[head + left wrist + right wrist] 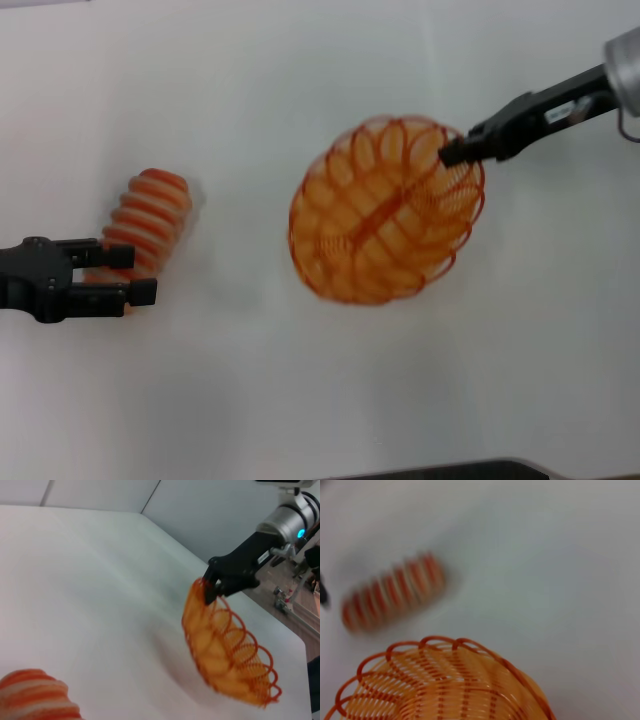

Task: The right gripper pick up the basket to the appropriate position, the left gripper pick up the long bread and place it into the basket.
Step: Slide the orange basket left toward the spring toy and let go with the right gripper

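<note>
The orange wire basket hangs tilted above the white table, its open side facing the camera in the head view. My right gripper is shut on its far right rim; the left wrist view shows this grip and the basket lifted at a slant. The long bread, striped orange-red and cream, lies on the table at the left. My left gripper is open at the bread's near end, both fingers above it. The bread also shows in the left wrist view and in the right wrist view, beyond the basket rim.
The white table stretches between bread and basket. A dark edge runs along the bottom of the head view. In the left wrist view the table's edge lies behind the basket, with equipment on the floor beyond.
</note>
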Tool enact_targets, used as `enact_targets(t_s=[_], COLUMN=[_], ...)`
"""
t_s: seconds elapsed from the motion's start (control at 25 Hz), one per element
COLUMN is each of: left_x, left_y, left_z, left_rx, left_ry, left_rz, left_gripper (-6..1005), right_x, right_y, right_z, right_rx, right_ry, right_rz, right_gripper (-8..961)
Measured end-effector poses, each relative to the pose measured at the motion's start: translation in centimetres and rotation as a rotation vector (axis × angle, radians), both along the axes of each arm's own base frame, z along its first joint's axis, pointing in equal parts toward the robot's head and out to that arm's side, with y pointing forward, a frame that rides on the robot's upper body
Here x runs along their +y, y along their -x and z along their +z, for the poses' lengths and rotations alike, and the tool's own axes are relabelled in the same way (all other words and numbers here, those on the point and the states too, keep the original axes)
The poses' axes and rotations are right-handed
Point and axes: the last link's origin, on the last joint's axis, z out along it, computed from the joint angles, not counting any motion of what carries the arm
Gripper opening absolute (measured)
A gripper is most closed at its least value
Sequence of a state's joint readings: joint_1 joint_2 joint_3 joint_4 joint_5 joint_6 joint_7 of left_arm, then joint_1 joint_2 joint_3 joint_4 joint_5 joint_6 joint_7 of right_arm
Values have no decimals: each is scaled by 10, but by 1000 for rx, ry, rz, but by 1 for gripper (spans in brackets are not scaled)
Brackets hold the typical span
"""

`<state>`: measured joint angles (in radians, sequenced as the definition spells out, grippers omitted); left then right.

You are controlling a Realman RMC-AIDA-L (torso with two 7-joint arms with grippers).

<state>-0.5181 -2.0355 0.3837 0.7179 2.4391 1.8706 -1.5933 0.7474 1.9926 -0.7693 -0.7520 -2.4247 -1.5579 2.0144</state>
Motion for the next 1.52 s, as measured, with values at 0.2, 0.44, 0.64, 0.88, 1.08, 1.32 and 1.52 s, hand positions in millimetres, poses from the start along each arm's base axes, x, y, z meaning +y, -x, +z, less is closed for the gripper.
enact_targets(t_s=[0.2,0.44,0.64,0.88,1.08,1.32,1.52], left_x=[4,11,15,16,17,19,19], left_y=[-4,-10,-14,-16,-16,-14,-13], left_z=[0,0,0,1,1,0,-1], left_rx=[1,0,-2,-11,-9,3,7], left_ry=[0,1,4,-3,-8,-24,-25], left_rz=[-12,-24,-29,-33,-35,-28,-27], left_gripper=[792,790,790,791,792,791,791], right_x=[-15,-23,-18,-12,-12,-15,-17], right_y=[-16,-25,-24,-32,-38,-43,-44], right_z=[15,7,-14,-35,-47,-57,-63], right_rx=[196,363,423,434,425,402,383], right_ry=[-98,-212,-261,-289,-292,-281,-265], right_rz=[-63,-170,-270,-426,-511,-554,-565], right_gripper=[98,105,110,117,123,129,135])
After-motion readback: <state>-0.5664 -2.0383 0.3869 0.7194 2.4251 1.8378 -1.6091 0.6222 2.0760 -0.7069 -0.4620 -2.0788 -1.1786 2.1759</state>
